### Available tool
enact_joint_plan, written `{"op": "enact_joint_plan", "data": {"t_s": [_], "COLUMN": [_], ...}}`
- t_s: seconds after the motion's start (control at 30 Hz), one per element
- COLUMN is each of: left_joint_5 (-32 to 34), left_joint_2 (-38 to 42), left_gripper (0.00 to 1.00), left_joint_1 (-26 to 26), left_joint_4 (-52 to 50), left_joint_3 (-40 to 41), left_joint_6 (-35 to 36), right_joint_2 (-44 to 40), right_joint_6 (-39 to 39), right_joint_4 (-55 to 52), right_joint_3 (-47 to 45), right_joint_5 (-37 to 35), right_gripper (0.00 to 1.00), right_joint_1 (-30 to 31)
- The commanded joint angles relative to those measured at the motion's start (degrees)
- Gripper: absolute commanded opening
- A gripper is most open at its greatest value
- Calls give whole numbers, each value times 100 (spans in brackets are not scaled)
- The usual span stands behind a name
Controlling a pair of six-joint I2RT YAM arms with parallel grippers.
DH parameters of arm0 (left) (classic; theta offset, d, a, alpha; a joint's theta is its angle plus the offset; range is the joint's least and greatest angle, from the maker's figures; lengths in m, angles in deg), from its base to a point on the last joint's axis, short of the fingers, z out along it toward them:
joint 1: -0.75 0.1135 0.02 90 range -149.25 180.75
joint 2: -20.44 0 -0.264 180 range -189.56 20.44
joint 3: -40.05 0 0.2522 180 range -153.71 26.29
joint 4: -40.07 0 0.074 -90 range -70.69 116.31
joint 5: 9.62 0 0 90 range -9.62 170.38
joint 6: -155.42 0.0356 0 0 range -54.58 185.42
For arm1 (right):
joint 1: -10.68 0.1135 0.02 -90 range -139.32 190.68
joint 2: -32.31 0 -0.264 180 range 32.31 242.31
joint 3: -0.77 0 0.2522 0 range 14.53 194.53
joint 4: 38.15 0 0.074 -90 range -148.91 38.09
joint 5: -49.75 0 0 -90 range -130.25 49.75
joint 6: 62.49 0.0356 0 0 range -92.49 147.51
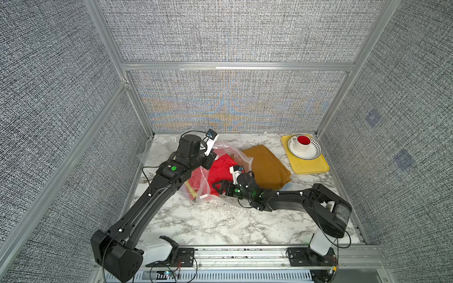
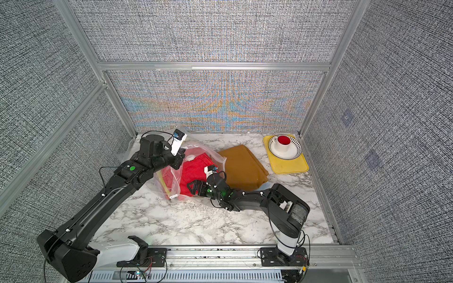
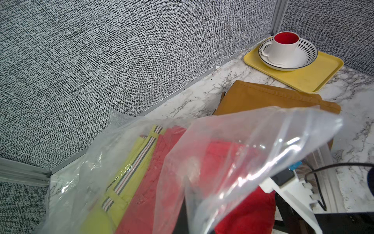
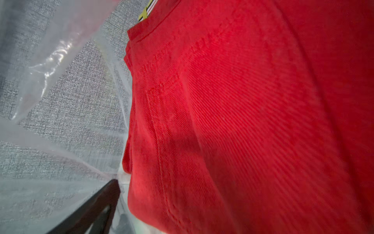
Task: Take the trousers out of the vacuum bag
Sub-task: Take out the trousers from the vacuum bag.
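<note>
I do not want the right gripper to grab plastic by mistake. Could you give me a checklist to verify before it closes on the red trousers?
1. Left gripper shut on bag, mouth lifted: ok.
2. Right gripper open: ok.
3. Right gripper at the bag mouth, over red trousers: ok.
4. No plastic between its jaws and the red cloth: cannot tell.
5. Yellow trousers, beside the red ones in the bag, out of the grasp: cannot tell.
6. Mustard trousers outside the bag, away from the grasp: ok.
</note>
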Motion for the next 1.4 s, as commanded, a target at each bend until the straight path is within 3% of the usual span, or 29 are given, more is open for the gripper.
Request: {"op": "enact_joint_plan", "data": {"t_s": [0.0,0.17,0.4,0.73,0.8,1.03,1.13,1.2,1.27,1.37], "left_joint_5": [-40,-14,31,32,29,60,60,56,60,60], "left_joint_2": [-17,-1,32,22,30,69,62,52,52,36], "left_gripper": [0,0,0,0,0,0,0,0,0,0], "left_joint_1": [-2,3,-2,3,3,-8,1,0,0,3], "left_joint_4": [183,183,200,236,236,236,245,249,249,257], "left_joint_3": [-4,30,86,106,118,149,154,154,158,154], "left_joint_6": [40,43,54,46,32,49,46,42,41,41], "right_joint_2": [142,401,373,183,235,567,688,693,666,568], "right_joint_6": [-89,-96,-81,-290,-270,23,68,70,68,-10], "right_joint_4": [500,1071,1690,1870,1822,1887,1966,2094,2141,2164], "right_joint_3": [68,-34,-338,-420,-380,-224,-183,-216,-228,-244], "right_joint_5": [-148,-173,-280,-529,-569,-441,-378,-359,-367,-399], "right_gripper": [98,96,84,44,44,78,79,73,59,30], "right_joint_1": [-2,-6,7,12,2,2,2,6,6,9]}}
